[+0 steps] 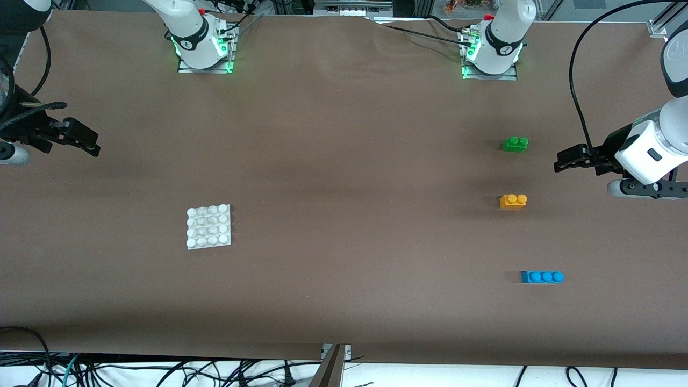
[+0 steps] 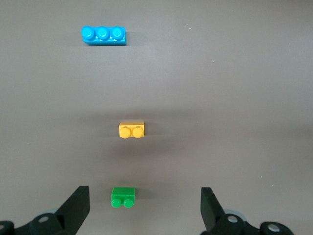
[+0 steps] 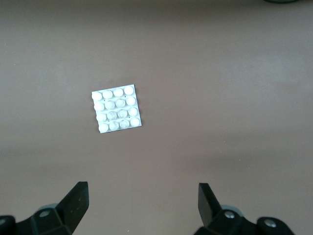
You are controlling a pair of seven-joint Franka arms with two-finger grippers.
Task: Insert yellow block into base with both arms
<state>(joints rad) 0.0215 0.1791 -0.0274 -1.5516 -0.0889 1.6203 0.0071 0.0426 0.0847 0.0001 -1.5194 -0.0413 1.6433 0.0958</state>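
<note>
Yellow block (image 1: 513,201): small glossy plastic brick, two round studs, on brown matte surface (image 1: 344,161), right of front frame, between green brick (image 1: 515,144) above and longer blue three-stud brick (image 1: 542,277) below. Base (image 1: 209,226): flat white square plate, 4x4 studs, lower centre-left, nothing on it. Left pincer (image 1: 559,162) released, empty, at right edge. Right pincer (image 1: 94,146) released, empty, at left edge.

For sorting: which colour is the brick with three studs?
Blue; the brick shows best in the left wrist view.
</note>
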